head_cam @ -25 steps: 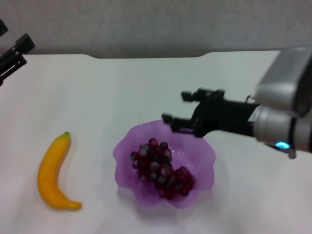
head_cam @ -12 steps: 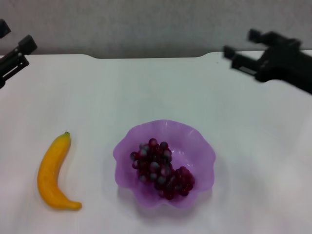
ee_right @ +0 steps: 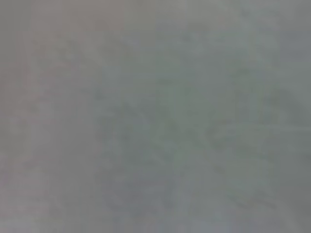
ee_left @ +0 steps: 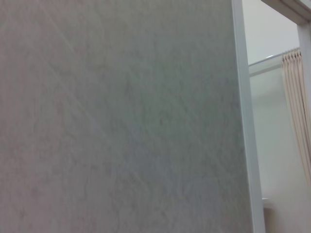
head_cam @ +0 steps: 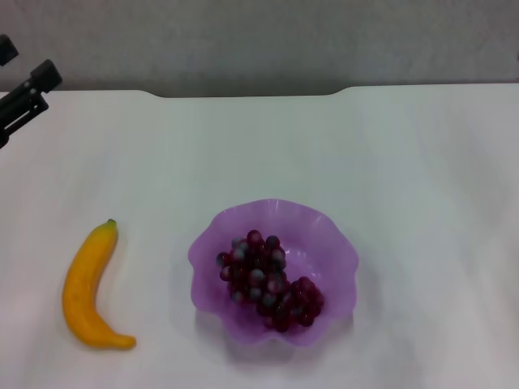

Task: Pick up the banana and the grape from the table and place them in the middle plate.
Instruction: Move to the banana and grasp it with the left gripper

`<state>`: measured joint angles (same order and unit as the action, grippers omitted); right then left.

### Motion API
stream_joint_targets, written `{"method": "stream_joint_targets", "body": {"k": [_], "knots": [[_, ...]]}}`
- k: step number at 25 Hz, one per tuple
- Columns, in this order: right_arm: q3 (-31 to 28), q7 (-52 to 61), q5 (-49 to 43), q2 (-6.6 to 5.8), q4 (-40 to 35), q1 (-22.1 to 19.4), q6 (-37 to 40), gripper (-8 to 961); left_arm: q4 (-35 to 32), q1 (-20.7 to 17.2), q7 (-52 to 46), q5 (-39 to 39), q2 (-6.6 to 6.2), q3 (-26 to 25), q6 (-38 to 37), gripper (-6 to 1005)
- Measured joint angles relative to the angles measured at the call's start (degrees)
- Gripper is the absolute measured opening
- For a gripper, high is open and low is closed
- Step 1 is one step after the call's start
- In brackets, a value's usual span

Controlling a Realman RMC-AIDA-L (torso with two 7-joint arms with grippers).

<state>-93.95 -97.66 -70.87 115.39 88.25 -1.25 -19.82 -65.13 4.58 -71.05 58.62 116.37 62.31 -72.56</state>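
The banana [head_cam: 87, 288] lies on the white table [head_cam: 268, 146] at the front left, its green tip pointing away from me. The grape bunch [head_cam: 268, 279] lies inside the purple scalloped middle plate [head_cam: 332, 243] at the front centre. My left gripper [head_cam: 28, 65] is parked at the far left edge of the table, well behind the banana, with its fingers apart and empty. My right gripper is out of the head view. Both wrist views show a grey wall, the left one also a white frame and a beige curtain at the right.
The table's far edge [head_cam: 251, 93] meets a grey wall. Nothing else stands on the table around the plate and the banana.
My right arm has drawn back from above the plate, up and to the right, and has left the head view. The grapes stay in the plate. The left gripper has not moved.
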Motion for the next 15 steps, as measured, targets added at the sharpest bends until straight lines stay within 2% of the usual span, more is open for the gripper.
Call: {"method": "stream_joint_targets", "body": {"k": [3,8,12,15], "knots": [[0.51,-0.97,-0.28,0.01,-0.16,-0.66,5.70,768,0.01,0.00,-0.04,0.00,0.00,0.00,0.07,753],[0.28,-1.60,-0.21,0.01,-2.82,-1.31,10.60,768,-0.01,0.04,-0.17,0.08,0.00,-0.04,0.07,753],[-0.78,-1.60,0.08,-0.07,-5.54,-1.11,10.00,768,-0.05,0.08,-0.32,0.54,0.00,-0.09,0.06,753],[-2.95,-1.70,0.68,-0.11,-8.78,-0.37,5.09,767,-0.19,0.13,-0.56,0.76,0.01,-0.09,0.06,753]]}}
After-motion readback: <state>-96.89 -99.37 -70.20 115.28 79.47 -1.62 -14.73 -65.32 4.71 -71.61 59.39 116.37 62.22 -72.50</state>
